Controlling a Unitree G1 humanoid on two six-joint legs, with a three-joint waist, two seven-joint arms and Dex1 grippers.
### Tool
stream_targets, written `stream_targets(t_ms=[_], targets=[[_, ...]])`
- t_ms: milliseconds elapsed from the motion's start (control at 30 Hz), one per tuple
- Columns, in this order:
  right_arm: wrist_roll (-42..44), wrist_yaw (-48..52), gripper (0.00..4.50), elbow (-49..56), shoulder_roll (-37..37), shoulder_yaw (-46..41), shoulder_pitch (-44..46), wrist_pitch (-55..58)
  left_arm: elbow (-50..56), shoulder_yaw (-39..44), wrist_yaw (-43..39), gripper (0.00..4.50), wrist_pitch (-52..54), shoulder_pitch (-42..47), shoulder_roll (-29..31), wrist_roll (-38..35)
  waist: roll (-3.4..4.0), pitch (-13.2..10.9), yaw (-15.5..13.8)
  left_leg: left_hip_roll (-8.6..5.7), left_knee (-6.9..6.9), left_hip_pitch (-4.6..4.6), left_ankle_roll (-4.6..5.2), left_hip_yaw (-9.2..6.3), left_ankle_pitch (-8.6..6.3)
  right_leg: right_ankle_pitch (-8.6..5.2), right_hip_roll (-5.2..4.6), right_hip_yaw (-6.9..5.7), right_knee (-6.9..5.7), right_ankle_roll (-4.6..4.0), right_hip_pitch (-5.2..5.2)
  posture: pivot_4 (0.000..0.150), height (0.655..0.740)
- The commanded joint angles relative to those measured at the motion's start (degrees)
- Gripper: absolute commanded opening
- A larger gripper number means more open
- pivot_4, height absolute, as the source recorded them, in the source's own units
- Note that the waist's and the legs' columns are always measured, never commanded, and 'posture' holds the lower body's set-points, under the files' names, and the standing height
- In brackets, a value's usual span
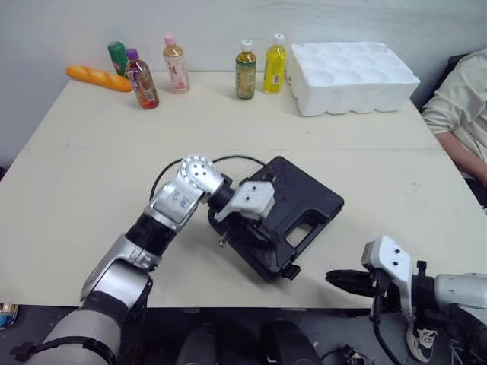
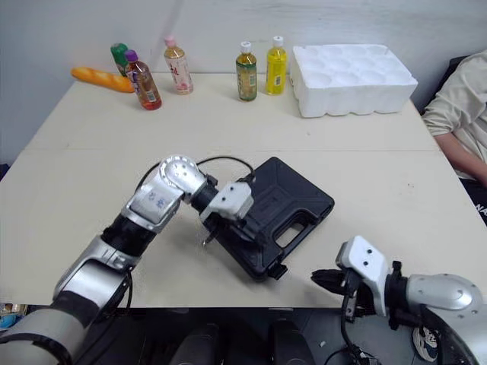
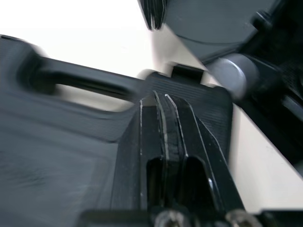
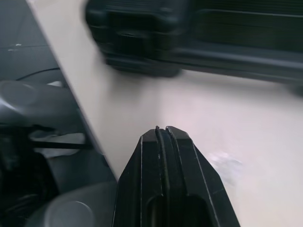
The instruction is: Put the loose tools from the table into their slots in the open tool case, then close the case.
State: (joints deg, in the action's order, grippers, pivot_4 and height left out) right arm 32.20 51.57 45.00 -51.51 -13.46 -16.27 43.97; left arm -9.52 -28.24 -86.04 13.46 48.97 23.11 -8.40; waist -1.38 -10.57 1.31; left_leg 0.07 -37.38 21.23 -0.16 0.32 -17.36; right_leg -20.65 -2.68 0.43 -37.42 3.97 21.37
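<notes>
The black tool case (image 1: 298,199) lies closed and flat near the middle of the table, its handle cutout toward the front right. My left gripper (image 1: 261,230) rests on the case's near left part, fingers shut with nothing between them; in the left wrist view its fingertips (image 3: 163,101) press close to the lid (image 3: 71,156) beside the handle. My right gripper (image 1: 335,280) hovers at the table's front edge, right of the case's corner latch (image 1: 290,271), shut and empty. In the right wrist view the case (image 4: 189,33) lies ahead of the right gripper (image 4: 161,130). I see no loose tools on the table.
Several drink bottles (image 1: 245,70) and a bread loaf (image 1: 97,77) line the table's far edge. A white foam tray (image 1: 351,76) sits at the back right. A person's sleeve (image 1: 460,106) reaches in at the right edge. A black cable (image 1: 228,160) loops behind my left wrist.
</notes>
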Motion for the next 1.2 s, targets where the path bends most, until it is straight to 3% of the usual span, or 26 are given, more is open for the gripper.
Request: stream_targets(t_ms=[33,467,867,1200], targets=[[1.0,-1.5,0.0,1.5,0.2,2.4,1.8,0.7,0.2,-2.7,-1.1,0.07,-2.2,0.7,-0.5,2.5,-0.02,0.0,-0.1,0.0,0.0,0.02,0.02,-0.03,-0.01,0.0,0.0,-0.02,0.03,0.0,0.0,0.15,0.74],[0.7,-5.9,0.0,-0.4,2.4,11.7,9.3,1.7,-4.5,-8.4,1.8,0.07,-14.0,0.2,1.2,12.2,-0.07,0.1,-1.1,0.01,0.03,-0.07,0.05,-0.03,-0.02,-0.01,0.03,-0.02,0.09,0.0,-0.07,0.15,0.74],[6.6,-10.0,0.0,-1.5,8.6,11.4,18.2,6.9,-5.9,-8.8,3.3,0.07,-14.5,0.9,0.3,12.1,-0.17,0.2,-0.7,0.05,-0.01,-0.14,0.11,-0.07,-0.03,0.0,0.03,-0.04,0.04,-0.01,-0.14,0.15,0.74],[4.8,-8.1,0.0,-1.3,5.5,11.0,16.8,5.9,-6.5,-8.2,3.3,0.07,-14.7,0.4,0.9,11.3,-0.18,0.2,-0.4,0.04,0.01,-0.14,0.11,-0.1,-0.03,0.0,0.02,-0.06,0.03,-0.02,-0.14,0.15,0.74]])
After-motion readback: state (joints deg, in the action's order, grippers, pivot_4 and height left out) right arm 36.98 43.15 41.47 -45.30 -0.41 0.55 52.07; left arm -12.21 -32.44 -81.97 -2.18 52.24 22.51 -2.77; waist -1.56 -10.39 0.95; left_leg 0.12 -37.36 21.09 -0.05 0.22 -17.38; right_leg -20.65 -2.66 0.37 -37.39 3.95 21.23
